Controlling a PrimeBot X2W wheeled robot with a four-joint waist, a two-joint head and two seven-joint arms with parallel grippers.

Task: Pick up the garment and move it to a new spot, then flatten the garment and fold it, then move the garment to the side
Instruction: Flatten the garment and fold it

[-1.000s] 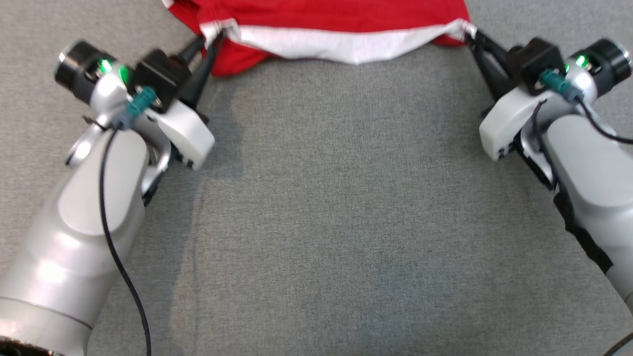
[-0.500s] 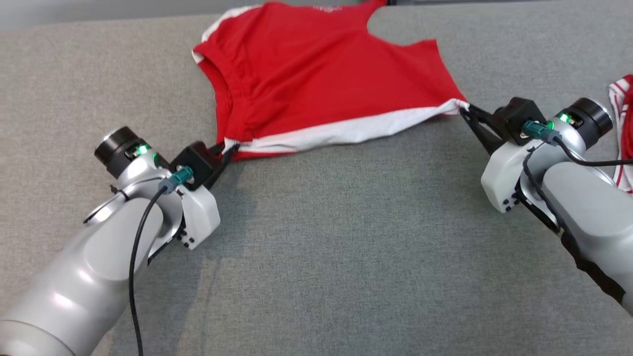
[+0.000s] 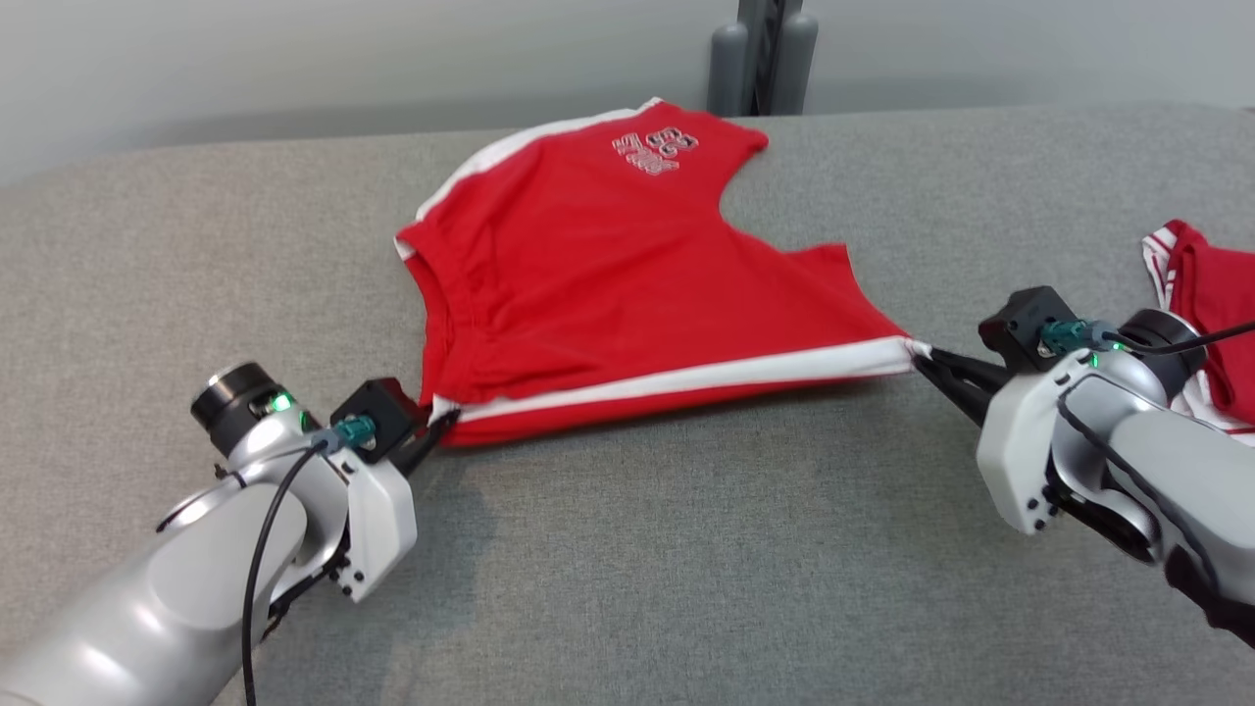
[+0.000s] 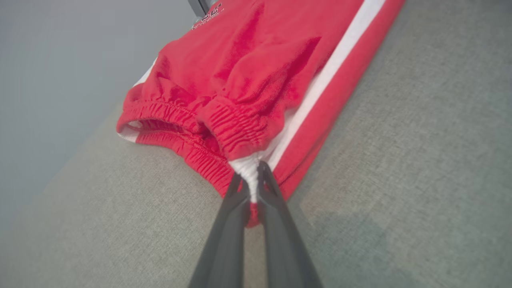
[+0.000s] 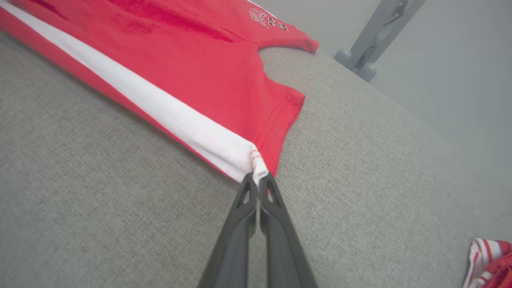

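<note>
**Stripe edge drawn taut**

Left gripper (image 3: 439,424) is clamped on the waistband corner and right gripper (image 3: 920,355) on the hem corner of the red shorts with a white side stripe (image 3: 608,275). A second ago the stripe sagged; now it runs straight between them. The head camera has tilted up. The shorts lie spread on the grey fabric surface (image 3: 686,549). Flattening looks nearly done, with folding likely next.

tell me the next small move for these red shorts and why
The left gripper and right gripper both pinch the white-striped edge of the shorts, yet the waistband is bunched by the left one. Probably pull them slightly apart, then lower.
</note>
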